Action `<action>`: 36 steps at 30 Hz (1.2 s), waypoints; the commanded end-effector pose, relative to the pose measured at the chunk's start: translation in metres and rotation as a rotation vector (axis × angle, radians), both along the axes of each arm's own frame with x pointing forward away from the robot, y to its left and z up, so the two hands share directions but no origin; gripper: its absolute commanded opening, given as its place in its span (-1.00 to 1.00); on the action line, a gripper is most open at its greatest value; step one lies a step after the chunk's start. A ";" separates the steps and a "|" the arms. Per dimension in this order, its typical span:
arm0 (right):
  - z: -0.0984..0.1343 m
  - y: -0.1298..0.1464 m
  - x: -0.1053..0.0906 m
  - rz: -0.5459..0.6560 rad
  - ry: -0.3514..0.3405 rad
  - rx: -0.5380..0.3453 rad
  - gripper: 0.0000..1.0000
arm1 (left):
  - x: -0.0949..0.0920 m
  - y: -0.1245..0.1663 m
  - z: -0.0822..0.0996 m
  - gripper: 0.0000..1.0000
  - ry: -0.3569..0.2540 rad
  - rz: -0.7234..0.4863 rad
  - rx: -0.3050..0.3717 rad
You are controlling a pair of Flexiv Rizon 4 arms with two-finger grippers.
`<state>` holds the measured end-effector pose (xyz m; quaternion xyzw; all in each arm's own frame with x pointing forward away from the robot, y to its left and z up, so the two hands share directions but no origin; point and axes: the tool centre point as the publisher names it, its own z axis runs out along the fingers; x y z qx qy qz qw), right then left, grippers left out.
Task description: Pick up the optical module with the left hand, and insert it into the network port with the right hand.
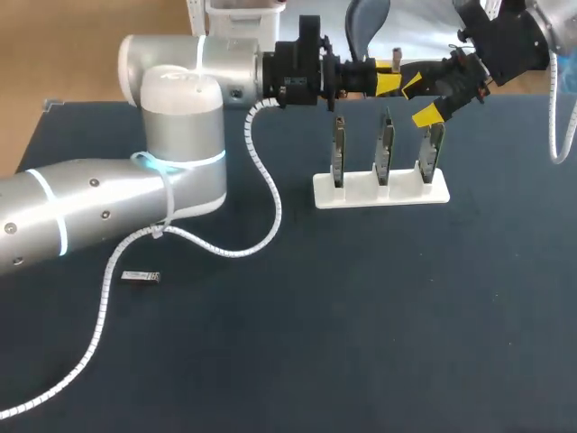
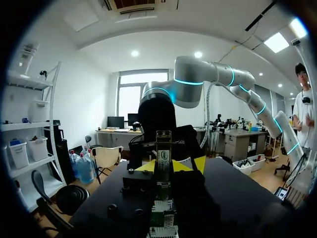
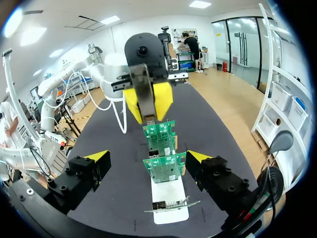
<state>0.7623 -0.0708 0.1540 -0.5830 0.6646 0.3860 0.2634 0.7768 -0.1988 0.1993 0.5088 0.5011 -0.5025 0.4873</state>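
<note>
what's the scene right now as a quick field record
left gripper: shut on optical module, held aloft near the rack
right gripper: open, looking along the row of boards from the rack's end
white rack: holds three upright circuit boards
loose module: lies flat on the table, beside the left arm
table: dark surface
insertion: not yet done

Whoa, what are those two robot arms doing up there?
The left tool is holding a little metal optical module up in the air, above three green boards standing in a white stand. The right tool hangs open facing it and has not taken it yet. Another small module lies on the dark table.
</note>
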 end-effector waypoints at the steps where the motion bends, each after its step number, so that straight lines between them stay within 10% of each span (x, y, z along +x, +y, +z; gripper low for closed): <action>1: 0.000 0.000 -0.002 -0.004 -0.004 -0.001 1.00 | -0.004 -0.002 -0.005 -1.00 0.007 0.044 -0.008; 36: 0.000 0.000 -0.002 -0.004 -0.004 -0.001 1.00 | -0.016 0.011 -0.022 -1.00 0.001 0.087 0.083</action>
